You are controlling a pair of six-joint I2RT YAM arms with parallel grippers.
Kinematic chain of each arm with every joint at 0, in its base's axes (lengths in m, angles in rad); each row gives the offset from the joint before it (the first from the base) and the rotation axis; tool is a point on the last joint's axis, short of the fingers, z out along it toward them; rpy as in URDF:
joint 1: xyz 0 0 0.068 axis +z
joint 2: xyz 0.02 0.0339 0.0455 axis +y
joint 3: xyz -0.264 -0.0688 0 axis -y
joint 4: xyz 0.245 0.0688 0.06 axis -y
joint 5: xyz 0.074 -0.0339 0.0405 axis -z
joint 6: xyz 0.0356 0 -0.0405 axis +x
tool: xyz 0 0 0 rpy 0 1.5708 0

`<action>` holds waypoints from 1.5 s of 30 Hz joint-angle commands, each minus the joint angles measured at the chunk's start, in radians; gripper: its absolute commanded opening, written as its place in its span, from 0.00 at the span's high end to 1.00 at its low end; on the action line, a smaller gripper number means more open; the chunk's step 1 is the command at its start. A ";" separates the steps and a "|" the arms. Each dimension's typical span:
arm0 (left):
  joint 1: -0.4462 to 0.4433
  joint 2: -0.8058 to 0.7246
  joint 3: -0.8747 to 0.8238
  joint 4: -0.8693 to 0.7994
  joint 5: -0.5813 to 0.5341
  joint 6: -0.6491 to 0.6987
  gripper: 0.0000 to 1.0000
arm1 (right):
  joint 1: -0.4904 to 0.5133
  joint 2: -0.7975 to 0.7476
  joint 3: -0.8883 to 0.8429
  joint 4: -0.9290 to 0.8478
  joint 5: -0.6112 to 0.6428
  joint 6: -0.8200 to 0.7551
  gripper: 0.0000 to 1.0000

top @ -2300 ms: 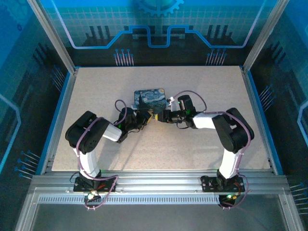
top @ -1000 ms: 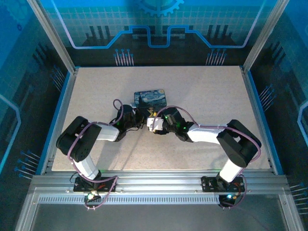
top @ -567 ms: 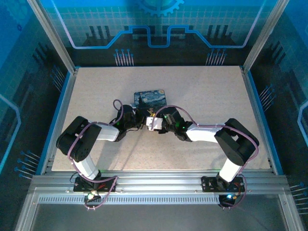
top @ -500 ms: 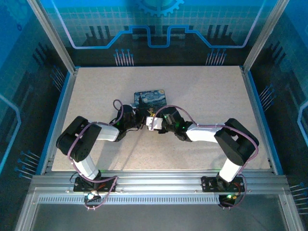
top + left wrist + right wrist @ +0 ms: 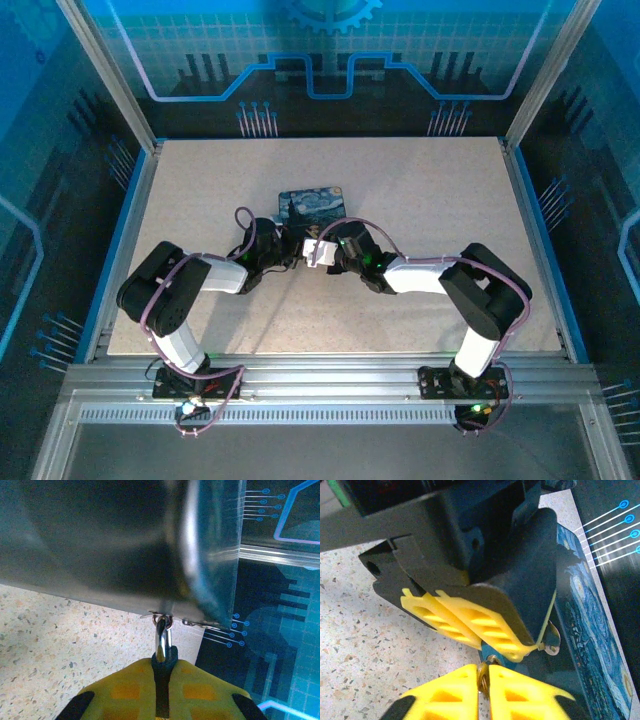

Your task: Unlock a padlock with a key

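In the left wrist view my left gripper [image 5: 163, 672] is shut on the padlock [image 5: 163, 655]. Its dark body sits between the yellow fingers, and its shiny shackle passes through the hasp of the starry-night box [image 5: 120, 545]. In the right wrist view my right gripper [image 5: 483, 670] is shut on the brassy key [image 5: 482, 678]. The key's tip points into the blue underside of the padlock [image 5: 489, 656], which sits under the left gripper's yellow fingers [image 5: 470, 622]. From above, the left gripper [image 5: 296, 249] and the right gripper [image 5: 309, 251] meet tip to tip just in front of the box [image 5: 312, 203].
The box lies near the middle of the speckled table [image 5: 420, 190]. Blue-lit walls and a metal frame [image 5: 330, 385] close the table in. Purple cables loop over both arms.
The right gripper's jaws have closed on the key, and the right arm has edged left toward the padlock. The left gripper has kept its hold while moving up slightly.
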State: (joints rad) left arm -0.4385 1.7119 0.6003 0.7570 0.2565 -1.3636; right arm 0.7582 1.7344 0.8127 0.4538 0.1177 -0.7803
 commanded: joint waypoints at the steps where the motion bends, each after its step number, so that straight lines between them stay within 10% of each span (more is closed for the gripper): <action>1: -0.009 -0.037 0.016 0.026 0.020 -0.014 1.00 | -0.004 0.017 0.021 0.037 0.019 0.024 0.94; 18: -0.016 -0.039 0.018 0.016 0.013 -0.009 1.00 | -0.002 0.004 0.018 0.034 0.045 0.173 1.00; 45: -0.026 -0.029 0.026 -0.017 0.000 0.015 1.00 | -0.084 0.039 0.035 0.053 -0.237 0.934 1.00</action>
State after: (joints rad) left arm -0.4427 1.7115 0.6018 0.7300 0.2310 -1.3632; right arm 0.6945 1.7565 0.8249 0.4473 -0.0765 0.0505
